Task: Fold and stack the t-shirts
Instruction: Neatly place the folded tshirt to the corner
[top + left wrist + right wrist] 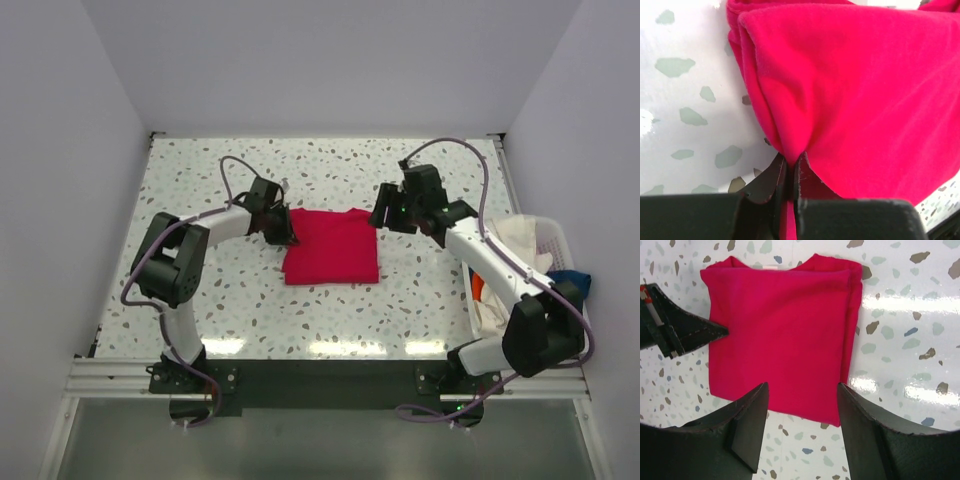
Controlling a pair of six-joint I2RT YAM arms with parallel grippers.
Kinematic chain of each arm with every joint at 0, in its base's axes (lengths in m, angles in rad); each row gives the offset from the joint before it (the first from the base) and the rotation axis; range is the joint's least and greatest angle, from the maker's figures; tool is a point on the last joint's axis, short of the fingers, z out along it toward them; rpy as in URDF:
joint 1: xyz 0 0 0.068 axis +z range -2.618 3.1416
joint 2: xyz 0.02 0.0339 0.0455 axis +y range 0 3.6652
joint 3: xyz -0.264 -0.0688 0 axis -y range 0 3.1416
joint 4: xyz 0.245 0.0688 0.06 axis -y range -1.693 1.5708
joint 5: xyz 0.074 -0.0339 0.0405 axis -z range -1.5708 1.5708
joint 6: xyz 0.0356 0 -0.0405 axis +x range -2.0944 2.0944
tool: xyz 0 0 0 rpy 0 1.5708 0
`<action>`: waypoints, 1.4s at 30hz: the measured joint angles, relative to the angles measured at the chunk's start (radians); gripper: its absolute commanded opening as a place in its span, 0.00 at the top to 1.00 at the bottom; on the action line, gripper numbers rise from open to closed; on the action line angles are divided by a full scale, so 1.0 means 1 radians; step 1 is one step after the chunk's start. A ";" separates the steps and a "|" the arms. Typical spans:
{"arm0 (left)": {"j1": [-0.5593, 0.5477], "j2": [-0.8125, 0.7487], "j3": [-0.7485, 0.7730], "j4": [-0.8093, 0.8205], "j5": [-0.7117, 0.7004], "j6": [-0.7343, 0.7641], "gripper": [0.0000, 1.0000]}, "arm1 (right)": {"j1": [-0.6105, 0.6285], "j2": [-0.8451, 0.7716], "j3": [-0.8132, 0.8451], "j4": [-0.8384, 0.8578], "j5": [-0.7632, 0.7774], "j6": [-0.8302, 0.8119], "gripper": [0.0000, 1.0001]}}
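A bright crimson-red t-shirt lies folded into a rough square on the speckled table. My left gripper is at the shirt's left edge, shut on a pinch of red cloth between its jaws. My right gripper is open and empty, hovering just off the shirt's far right corner. In the right wrist view the shirt lies beyond the spread fingers, and the left gripper's tip shows at its other edge. A cream-white shirt, a dark blue one and an orange one sit at the basket.
A white slatted basket stands at the table's right edge, behind my right arm, with cloth hanging over its side. The speckled table is walled at the back and on both sides.
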 measured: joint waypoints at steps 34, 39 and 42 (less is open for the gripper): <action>0.529 0.487 0.769 -0.146 -0.666 0.549 1.00 | 0.061 -0.195 -0.133 -0.036 -0.007 -0.026 0.43; 0.569 0.561 0.891 -0.143 -0.629 0.566 1.00 | 0.061 -0.170 -0.154 -0.014 -0.024 -0.026 0.43; 0.589 0.594 0.941 -0.133 -0.617 0.585 1.00 | 0.063 -0.160 -0.170 -0.006 -0.025 -0.026 0.43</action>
